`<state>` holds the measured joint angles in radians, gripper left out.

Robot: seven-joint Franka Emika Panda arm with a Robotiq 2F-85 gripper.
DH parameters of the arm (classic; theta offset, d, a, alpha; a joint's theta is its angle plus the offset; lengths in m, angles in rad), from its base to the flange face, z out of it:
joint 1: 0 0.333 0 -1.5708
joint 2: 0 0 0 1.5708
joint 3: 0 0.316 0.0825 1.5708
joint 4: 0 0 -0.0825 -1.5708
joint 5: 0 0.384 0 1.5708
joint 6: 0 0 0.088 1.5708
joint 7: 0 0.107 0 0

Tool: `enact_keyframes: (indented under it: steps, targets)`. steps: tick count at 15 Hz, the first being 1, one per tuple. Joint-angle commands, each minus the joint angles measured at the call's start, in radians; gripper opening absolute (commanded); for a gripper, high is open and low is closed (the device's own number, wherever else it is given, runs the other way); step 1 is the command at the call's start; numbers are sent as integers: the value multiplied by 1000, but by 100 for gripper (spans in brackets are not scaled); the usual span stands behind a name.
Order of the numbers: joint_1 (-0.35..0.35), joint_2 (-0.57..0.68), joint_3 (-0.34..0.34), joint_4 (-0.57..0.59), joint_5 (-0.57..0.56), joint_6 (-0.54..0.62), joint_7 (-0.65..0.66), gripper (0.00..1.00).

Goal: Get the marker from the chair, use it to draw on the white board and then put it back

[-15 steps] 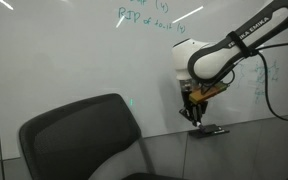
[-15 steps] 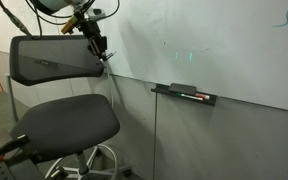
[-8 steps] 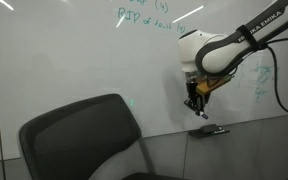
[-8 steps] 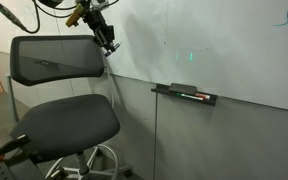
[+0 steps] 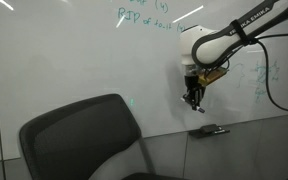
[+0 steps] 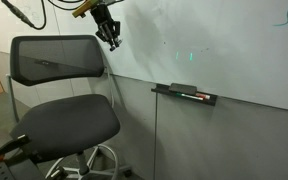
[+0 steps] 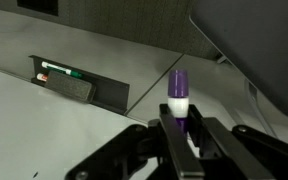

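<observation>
My gripper (image 5: pixel 193 97) (image 6: pixel 113 38) (image 7: pixel 180 128) is shut on the marker (image 7: pixel 178 93), a slim stick with a purple tip and white collar that pokes out between the fingers. The gripper hangs close in front of the white board (image 5: pixel 74 60) (image 6: pixel 214 45), which carries teal handwriting. The dark office chair (image 5: pixel 84 135) (image 6: pixel 59 105) stands below and beside the gripper, with its backrest (image 6: pixel 56 62) just under the arm. In the exterior views the marker is too small to make out.
A dark tray ledge (image 6: pixel 184 93) (image 7: pixel 79 82) (image 5: pixel 209 130) is fixed below the board and holds other markers. A grey wall panel (image 6: pixel 204 140) runs under the board. A cable (image 5: pixel 269 85) hangs from the arm.
My gripper has risen with the marker, from about backrest-top level up along the board. The chair and tray have not moved.
</observation>
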<state>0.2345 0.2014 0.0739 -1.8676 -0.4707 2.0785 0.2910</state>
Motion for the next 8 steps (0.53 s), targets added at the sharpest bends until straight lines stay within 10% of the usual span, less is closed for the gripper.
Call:
enact_keyframes:
  steps: [1, 8]
  targets:
    - [-20, 65, 12, 130, 47, -72, -101, 10]
    - [-39, 157, -18, 278, 49, -121, -95, 10]
